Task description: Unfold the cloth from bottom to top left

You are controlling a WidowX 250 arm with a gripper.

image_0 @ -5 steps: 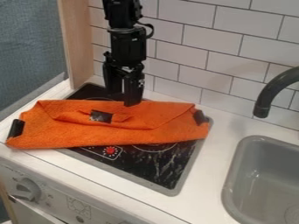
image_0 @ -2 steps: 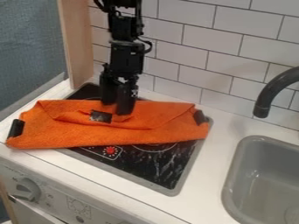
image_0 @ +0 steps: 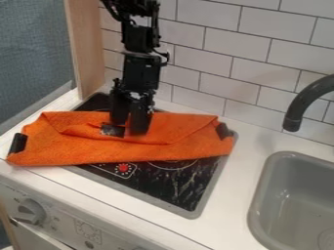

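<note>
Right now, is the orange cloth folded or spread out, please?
Folded: the cloth shows overlapping layers, with a flap edge crossing its upper part.

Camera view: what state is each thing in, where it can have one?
Orange cloth: folded, lying across the stovetop.
Gripper: over the cloth's middle, jaws parted; contact with the cloth cannot be told.
Stovetop: partly covered by the cloth.
Faucet: spout pointing down.
Sink: uncovered.
Knob: setting unclear.

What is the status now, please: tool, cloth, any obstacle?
Tool open, over the middle of the orange cloth. Cloth folded, lying across the stove top. Tap at view's right, apart from cloth, not in the way.
</note>
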